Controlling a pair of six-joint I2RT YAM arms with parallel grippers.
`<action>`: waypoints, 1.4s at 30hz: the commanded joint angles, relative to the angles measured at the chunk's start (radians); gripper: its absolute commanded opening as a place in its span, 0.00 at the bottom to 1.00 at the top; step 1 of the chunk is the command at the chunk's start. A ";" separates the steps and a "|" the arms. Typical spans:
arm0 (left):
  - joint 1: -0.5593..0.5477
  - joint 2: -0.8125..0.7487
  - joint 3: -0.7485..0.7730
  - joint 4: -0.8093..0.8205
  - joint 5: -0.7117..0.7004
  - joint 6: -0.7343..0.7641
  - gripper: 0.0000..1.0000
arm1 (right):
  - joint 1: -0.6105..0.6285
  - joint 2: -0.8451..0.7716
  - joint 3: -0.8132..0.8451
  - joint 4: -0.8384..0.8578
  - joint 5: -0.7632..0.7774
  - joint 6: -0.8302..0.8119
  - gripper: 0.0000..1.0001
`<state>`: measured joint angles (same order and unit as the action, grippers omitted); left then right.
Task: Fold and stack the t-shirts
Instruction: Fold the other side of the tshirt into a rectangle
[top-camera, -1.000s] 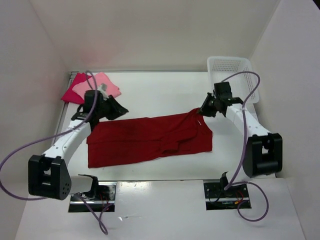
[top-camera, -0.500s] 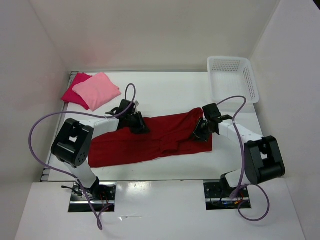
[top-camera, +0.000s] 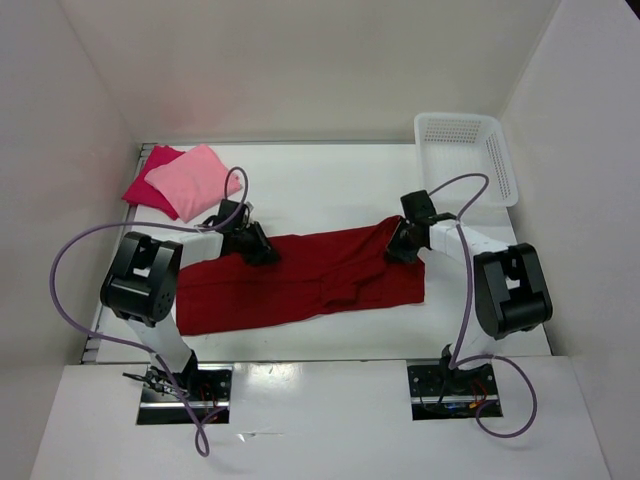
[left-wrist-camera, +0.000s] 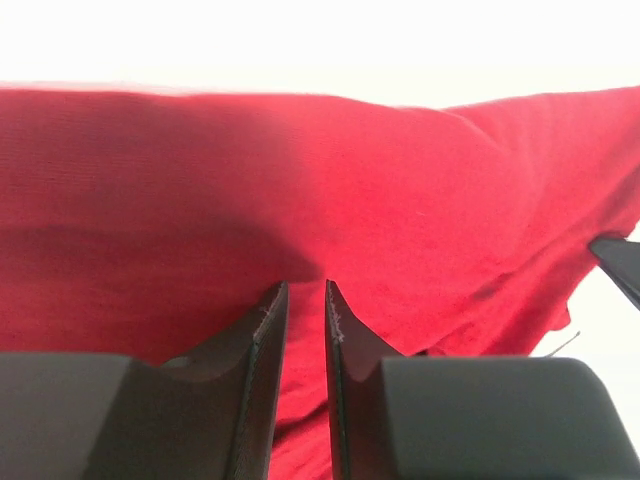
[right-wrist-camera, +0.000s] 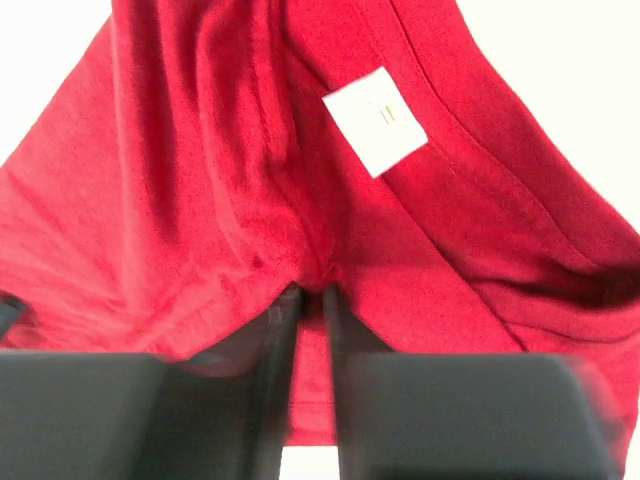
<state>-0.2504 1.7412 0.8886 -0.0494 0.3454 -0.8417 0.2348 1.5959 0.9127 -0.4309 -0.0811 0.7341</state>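
Left wrist view: where's your left end effector (left-wrist-camera: 300, 290)?

Nearly shut over the cloth, in from the far edge of the large dark red cloth t-shirt (left-wrist-camera: 420, 190), which lies spread on the white surface (top-camera: 330, 190).

And your right end effector (right-wrist-camera: 310, 292)?

Clamped on bunched cloth of the same shirt, near its white label (right-wrist-camera: 375, 120). Back-left, the light pink folded shirt (top-camera: 200, 178) rests on the crimson-pink shirt (top-camera: 142, 188). The white plastic mesh basket (top-camera: 458, 118) sits back-right.
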 joint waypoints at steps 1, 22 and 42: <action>0.040 0.023 -0.022 0.033 0.020 0.001 0.28 | -0.006 0.030 0.072 0.057 0.030 -0.021 0.14; 0.186 -0.038 -0.002 0.013 0.001 -0.010 0.32 | -0.028 -0.074 0.091 -0.054 -0.014 -0.088 0.46; 0.049 -0.043 0.018 0.020 0.014 0.013 0.31 | 0.083 -0.048 -0.092 -0.011 -0.125 -0.010 0.36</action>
<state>-0.2073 1.6802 0.8928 -0.0666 0.3614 -0.8433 0.3000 1.5410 0.8268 -0.4740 -0.2035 0.7067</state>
